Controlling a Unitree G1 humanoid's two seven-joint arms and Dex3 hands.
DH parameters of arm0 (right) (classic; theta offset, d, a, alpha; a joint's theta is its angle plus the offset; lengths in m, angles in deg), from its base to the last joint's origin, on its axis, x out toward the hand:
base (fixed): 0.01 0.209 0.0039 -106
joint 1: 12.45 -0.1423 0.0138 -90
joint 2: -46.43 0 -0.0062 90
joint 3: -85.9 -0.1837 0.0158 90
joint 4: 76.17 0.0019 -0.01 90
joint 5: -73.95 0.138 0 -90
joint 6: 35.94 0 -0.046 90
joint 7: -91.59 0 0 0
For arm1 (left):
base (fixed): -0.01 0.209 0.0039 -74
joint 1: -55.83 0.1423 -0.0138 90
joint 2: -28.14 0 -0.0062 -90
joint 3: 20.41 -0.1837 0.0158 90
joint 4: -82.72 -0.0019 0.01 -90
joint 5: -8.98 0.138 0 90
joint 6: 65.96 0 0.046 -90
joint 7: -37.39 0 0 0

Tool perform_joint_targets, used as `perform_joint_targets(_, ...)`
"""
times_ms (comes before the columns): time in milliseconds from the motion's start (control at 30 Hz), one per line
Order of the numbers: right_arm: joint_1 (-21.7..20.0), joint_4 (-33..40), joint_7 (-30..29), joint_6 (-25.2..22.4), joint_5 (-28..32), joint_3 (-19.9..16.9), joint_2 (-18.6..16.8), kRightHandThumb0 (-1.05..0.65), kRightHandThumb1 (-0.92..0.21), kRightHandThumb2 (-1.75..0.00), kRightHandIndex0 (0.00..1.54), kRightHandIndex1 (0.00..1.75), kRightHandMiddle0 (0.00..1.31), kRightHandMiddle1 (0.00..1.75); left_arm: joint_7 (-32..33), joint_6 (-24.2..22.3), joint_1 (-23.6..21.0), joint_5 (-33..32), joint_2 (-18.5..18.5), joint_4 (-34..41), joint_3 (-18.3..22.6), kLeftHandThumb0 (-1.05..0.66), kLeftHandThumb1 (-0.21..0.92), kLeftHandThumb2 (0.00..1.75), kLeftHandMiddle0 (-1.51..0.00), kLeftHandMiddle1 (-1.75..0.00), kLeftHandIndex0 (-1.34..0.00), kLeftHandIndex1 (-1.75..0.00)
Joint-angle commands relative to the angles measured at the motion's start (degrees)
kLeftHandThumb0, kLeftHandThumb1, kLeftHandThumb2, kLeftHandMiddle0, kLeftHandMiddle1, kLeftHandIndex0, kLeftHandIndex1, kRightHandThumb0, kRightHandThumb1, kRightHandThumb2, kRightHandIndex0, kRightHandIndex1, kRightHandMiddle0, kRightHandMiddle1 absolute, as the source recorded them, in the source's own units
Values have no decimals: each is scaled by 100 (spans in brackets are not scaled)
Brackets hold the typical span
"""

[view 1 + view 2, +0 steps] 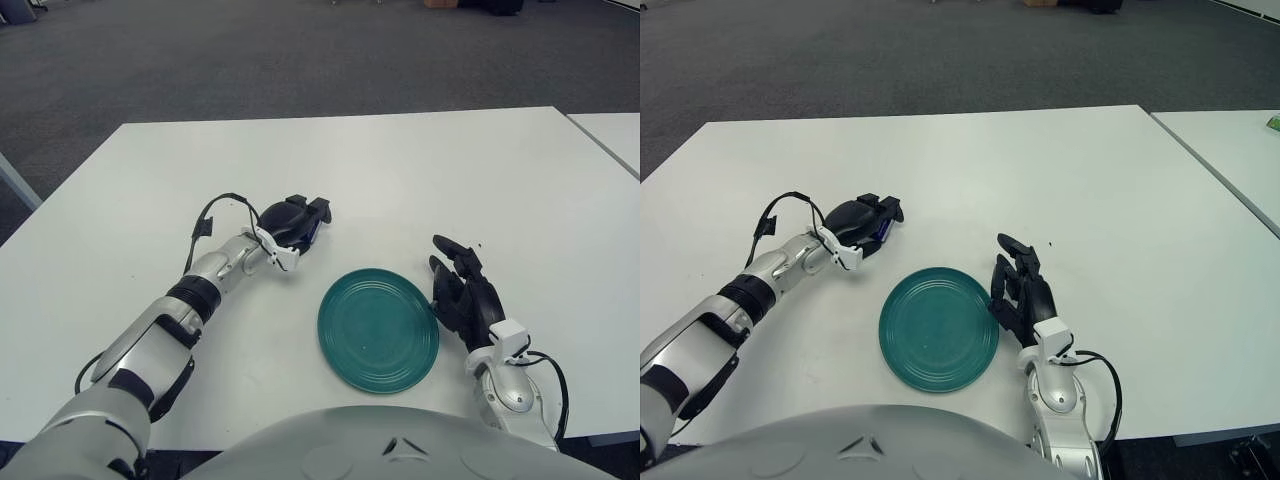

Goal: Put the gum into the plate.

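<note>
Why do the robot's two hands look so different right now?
The left hand reaches out over the table, beyond the plate; the right hand shows right beside the plate. The left hand's fingers curl around something bluish, maybe the gum; the right hand's fingers are spread and hold nothing. Both are black.

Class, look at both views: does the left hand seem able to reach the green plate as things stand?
Probably yes. The left hand sits just up and to the left of the plate, curled over something blue, perhaps the gum. Only bare table lies between them; the right hand is beside the plate's right edge.
</note>
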Motion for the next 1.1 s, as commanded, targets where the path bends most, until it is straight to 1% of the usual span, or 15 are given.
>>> perform_joint_targets(0, 444, -83, 13, 118, 76, -90, 61, -63, -92, -92, 28, 0, 0, 71, -116, -5, 255, 18, 24, -308, -75, 0, 18, 141, -79, -152, -51, -175)
perform_joint_targets(167, 442, -106, -3, 143, 29, -78, 70, -63, -92, -92, 28, 0, 0, 71, -203, 17, 239, -115, -60, -80, 75, 0, 20, 139, -76, -156, -49, -175)
perform_joint_targets(367, 410, -124, -11, 124, -7, -75, 80, -63, -92, -92, 28, 0, 0, 71, -49, 87, 282, -181, -104, 158, 212, 0, 23, 137, -73, -158, -46, -175)
perform_joint_targets(467, 389, -152, -16, 138, -18, -76, 82, -63, -92, -92, 28, 0, 0, 72, -117, 145, 327, -294, -213, 549, 387, 0, 25, 136, -71, -160, -44, -175)
perform_joint_targets(567, 377, -170, -10, 143, 19, -76, 61, -63, -92, -93, 28, 0, 0, 72, -303, 113, 353, -392, -286, 912, 536, 0, 26, 135, -70, -162, -43, -175)
perform_joint_targets(667, 378, -174, -9, 155, 33, -63, 47, -63, -92, -93, 28, 0, 0, 72, -604, -31, 399, -530, -343, 1466, 726, 0, 27, 135, -69, -164, -42, -175)
perform_joint_targets(767, 368, -190, -21, 166, -12, -49, 60, -63, -92, -93, 28, 0, 0, 71, -826, -123, 437, -637, -367, 1850, 883, 0, 27, 135, -69, -164, -42, -175)
perform_joint_targets(1000, 361, -210, -55, 193, -133, -16, 91, -64, -92, -93, 27, 0, 0, 71, -1304, -256, 558, -965, -334, 2604, 1180, 0, 26, 137, -69, -166, -43, -175)
perform_joint_targets(1067, 364, -205, -65, 183, -166, -7, 96, -64, -92, -93, 28, 0, 0, 71, -1565, -469, 633, -1075, -280, 3049, 1252, 0, 25, 138, -69, -167, -43, -175)
